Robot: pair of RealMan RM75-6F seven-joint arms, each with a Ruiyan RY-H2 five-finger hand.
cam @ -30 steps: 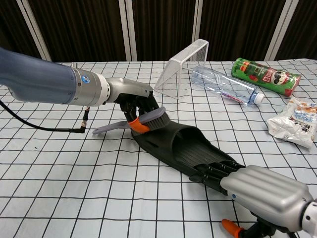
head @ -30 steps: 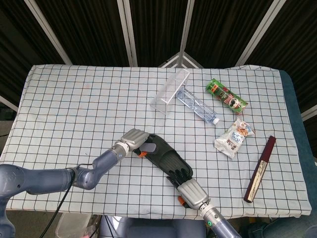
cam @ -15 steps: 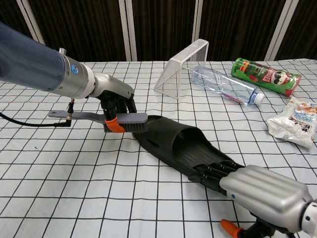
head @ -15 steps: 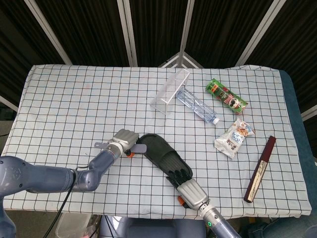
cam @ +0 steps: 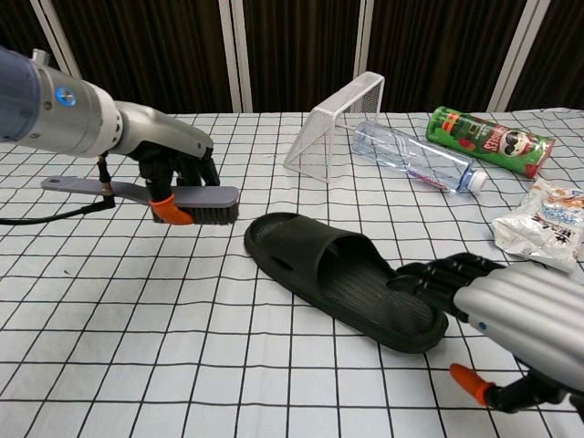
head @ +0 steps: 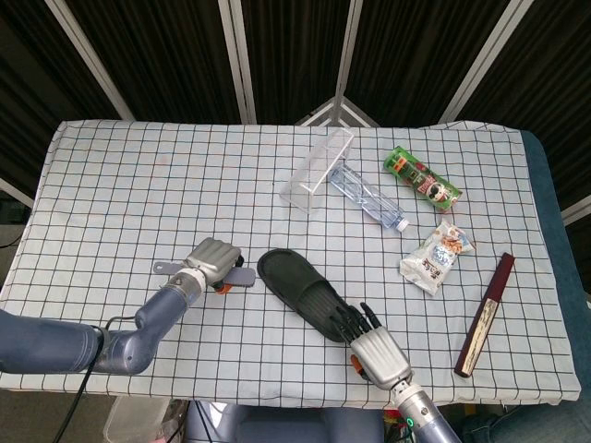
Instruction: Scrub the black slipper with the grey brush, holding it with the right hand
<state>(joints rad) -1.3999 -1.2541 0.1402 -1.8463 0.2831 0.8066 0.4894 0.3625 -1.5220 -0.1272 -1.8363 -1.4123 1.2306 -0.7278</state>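
The black slipper [head: 300,291] [cam: 338,274] lies flat on the checked cloth, toe toward the left. My left hand [head: 211,261] [cam: 169,169] grips the grey brush [head: 236,277] [cam: 196,203] to the left of the toe, held clear of the slipper with its bristles down and its handle pointing left. My right hand [head: 374,346] [cam: 511,315] sits at the heel end with its fingers stretched out and apart. Its fingertips [cam: 433,274] reach the heel's edge without gripping it.
A white toy goal [head: 319,169] [cam: 336,123] and a water bottle [head: 369,196] [cam: 415,160] lie behind the slipper. A green crisp can [head: 422,178], a snack bag [head: 437,256] and a dark red folded fan are to the right. The table's front edge is close behind my right hand.
My left hand has carried the brush leftward off the slipper's toe. My right hand has let go of the heel and drawn back to the right with its fingers spread.
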